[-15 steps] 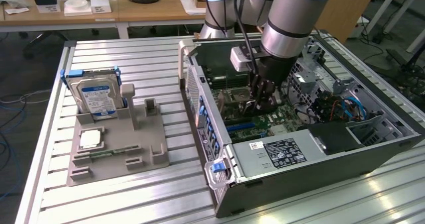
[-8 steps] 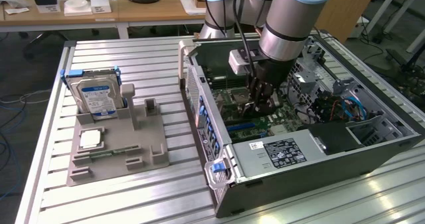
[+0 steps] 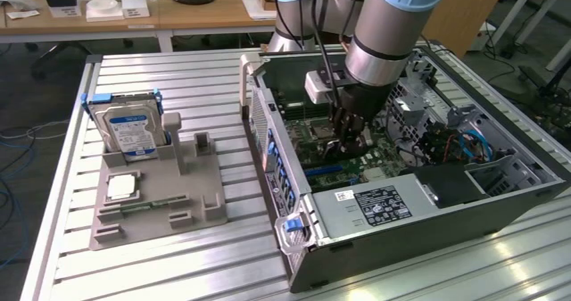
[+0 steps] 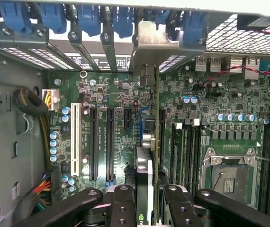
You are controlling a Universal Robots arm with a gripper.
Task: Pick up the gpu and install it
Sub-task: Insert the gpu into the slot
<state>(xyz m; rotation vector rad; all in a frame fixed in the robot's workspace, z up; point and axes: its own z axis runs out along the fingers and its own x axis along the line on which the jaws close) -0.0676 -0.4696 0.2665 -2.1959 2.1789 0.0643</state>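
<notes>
- Desk (image 3: 178,274): carries the open case (image 3: 464,227) and a holder (image 3: 156,201) with the hard drive (image 3: 130,130).
- Gripper (image 3: 348,137): lowered inside the case, above the motherboard (image 4: 121,94).
- Jaws: closed on the gpu (image 4: 144,184), held edge-on.
- Status: pickup done; gpu over the slots, bracket near the rear wall; seating unconfirmed.

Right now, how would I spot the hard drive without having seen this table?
Start at the open computer case, then look toward the exterior view's left to the grey parts holder. The hard drive stands upright at its far end, silver with a blue-white label and blue frame, the tallest piece there.
</notes>
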